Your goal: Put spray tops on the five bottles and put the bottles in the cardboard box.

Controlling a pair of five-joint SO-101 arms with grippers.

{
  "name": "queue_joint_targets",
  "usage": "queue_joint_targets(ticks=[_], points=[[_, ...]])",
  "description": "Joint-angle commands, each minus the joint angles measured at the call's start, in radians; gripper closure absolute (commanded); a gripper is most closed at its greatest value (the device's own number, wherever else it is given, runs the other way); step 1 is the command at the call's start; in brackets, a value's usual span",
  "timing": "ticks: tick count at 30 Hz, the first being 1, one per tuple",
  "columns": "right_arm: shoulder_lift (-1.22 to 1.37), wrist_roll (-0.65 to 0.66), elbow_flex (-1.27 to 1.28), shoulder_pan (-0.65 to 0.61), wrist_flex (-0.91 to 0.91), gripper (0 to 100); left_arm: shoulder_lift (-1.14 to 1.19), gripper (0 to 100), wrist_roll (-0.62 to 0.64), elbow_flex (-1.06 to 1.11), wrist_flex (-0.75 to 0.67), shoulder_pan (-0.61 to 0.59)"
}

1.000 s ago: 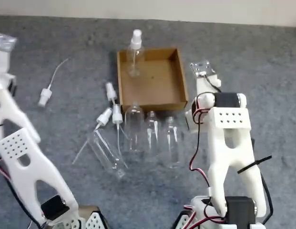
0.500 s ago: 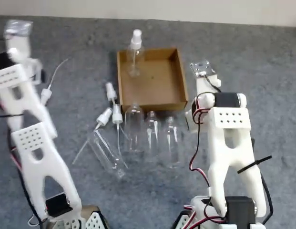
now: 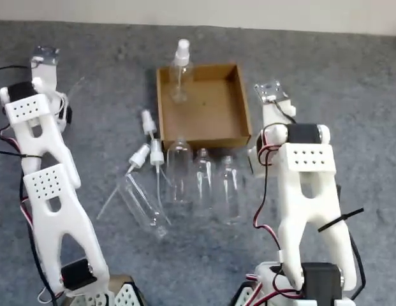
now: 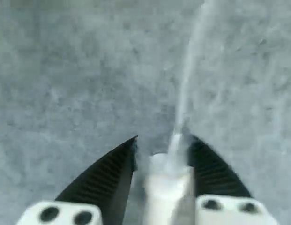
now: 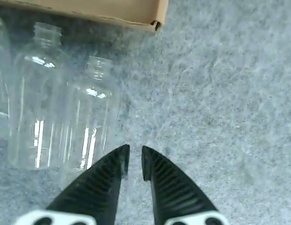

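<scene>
Five clear plastic bottles. Capped bottle (image 3: pixel 179 86), white spray head fitted, sits in far left corner of brown cardboard box (image 3: pixel 204 141). Three uncapped bottles (image 3: pixel 179 171) (image 3: pixel 204 180) (image 3: pixel 229 190) lie side by side just before box front wall. Slanted bottle (image 3: pixel 143 205) lies left of them.

Three loose white spray tops (image 3: pixel 147 121) (image 3: pixel 139 156) (image 3: pixel 157 155) with thin tubes lie beside box's left front corner.

Fifth spray top (image 4: pixel 166 183) sits between spread fingers of left claw (image 4: pixel 164 140), grip not evident.

Right claw (image 5: pixel 135 150) almost closed, holding nothing, over grey felt surface (image 3: pixel 325 76) beside rightmost bottle.

Grey, carpet-like cover (image 3: pixel 357 70) spans the whole table. Pale wall strip (image 3: pixel 261 11) runs along far edge. Light soft & even, shadows faint.
</scene>
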Motion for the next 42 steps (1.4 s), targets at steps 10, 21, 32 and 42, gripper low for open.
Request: queue_joint_targets(ticks=[10,21,32,42], points=[[-0.041,0.011,0.019,0.012,-0.007,99.3,-0.015,100,0.034,0.016,0.216,-0.243],[-0.041,0.011,0.030,0.008,-0.008,99.3,-0.340,100,-0.029,0.567,0.218,-0.397],[-0.041,0.011,0.033,0.008,-0.010,99.3,-0.923,100,-0.239,1.357,0.005,-0.203],[-0.039,0.011,0.033,0.008,-0.010,99.3,-1.237,100,-0.549,1.560,-0.072,-0.196]])
